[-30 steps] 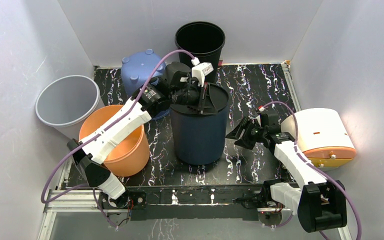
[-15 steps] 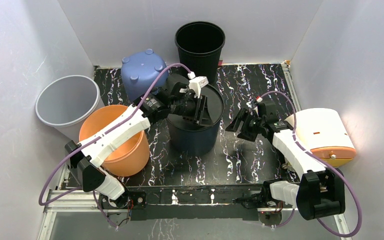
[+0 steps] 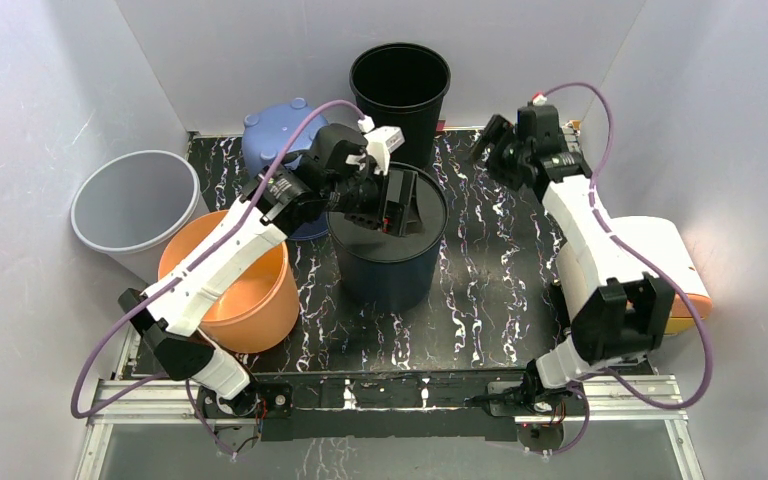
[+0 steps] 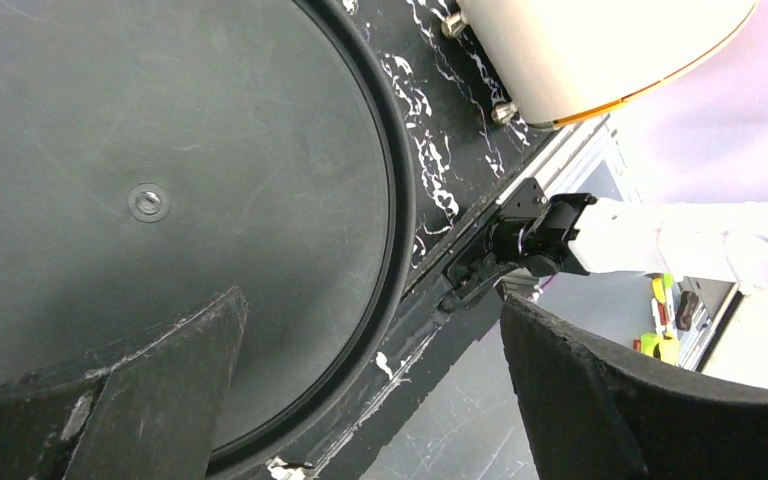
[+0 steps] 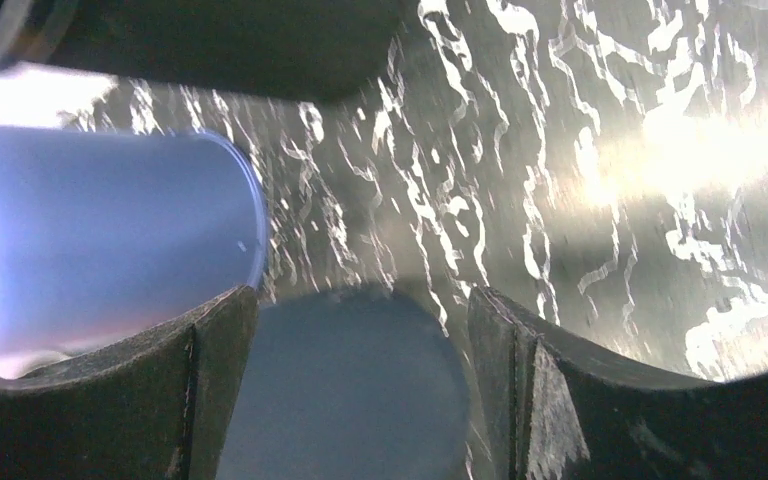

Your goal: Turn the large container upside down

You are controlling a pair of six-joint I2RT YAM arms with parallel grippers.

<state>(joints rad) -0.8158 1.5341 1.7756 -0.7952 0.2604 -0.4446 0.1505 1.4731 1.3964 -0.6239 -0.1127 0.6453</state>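
Note:
The large container (image 3: 388, 270), dark navy, stands on the marbled mat with its flat base facing up. In the left wrist view this base (image 4: 160, 180) fills the left half of the frame, with a raised rim and a small centre mark. My left gripper (image 3: 400, 205) hovers over the base edge, open (image 4: 370, 300), with nothing between its fingers. My right gripper (image 3: 490, 150) is raised at the back right, open (image 5: 362, 295), and looks down at the container's side (image 5: 350, 390) from a distance.
A black bin (image 3: 400, 85) stands at the back. A blue bin (image 3: 280, 140) sits base-up behind the container. A grey bin (image 3: 135, 205) and an orange bucket (image 3: 230, 285) stand on the left. A white and orange bin (image 3: 650, 270) lies at the right.
My left gripper opened and let go of the container's base rim, and the container moved left and settled on the mat. My right arm swung up to the back right and opened wider.

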